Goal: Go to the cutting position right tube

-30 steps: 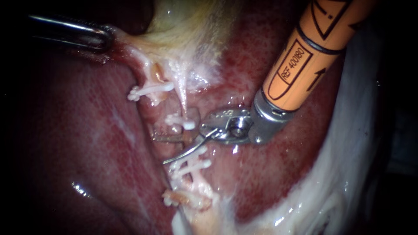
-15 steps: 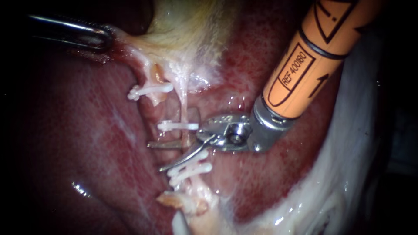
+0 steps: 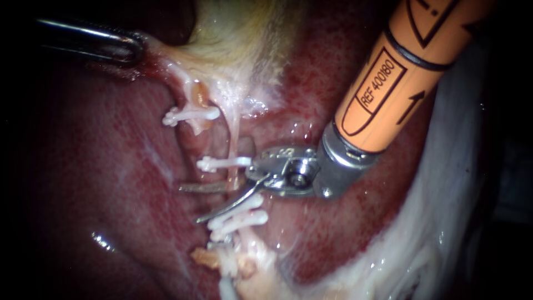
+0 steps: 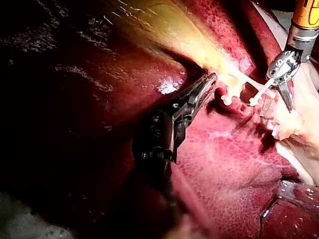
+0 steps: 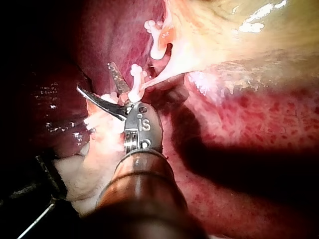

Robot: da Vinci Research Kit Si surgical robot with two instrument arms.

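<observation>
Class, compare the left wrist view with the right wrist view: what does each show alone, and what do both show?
Only the left wrist view shows my dark metal left instrument holding pale tissue. Only the right wrist view shows a black strap-like object beside the shaft of my right instrument. Both show that silver-tipped instrument with its blades apart, the white plastic clips and the mottled red liver.

Right tube: between the parted jaws of right instrument; one clip above, paired clips below; liver beneath. Left instrument upper left, at gallbladder.
</observation>
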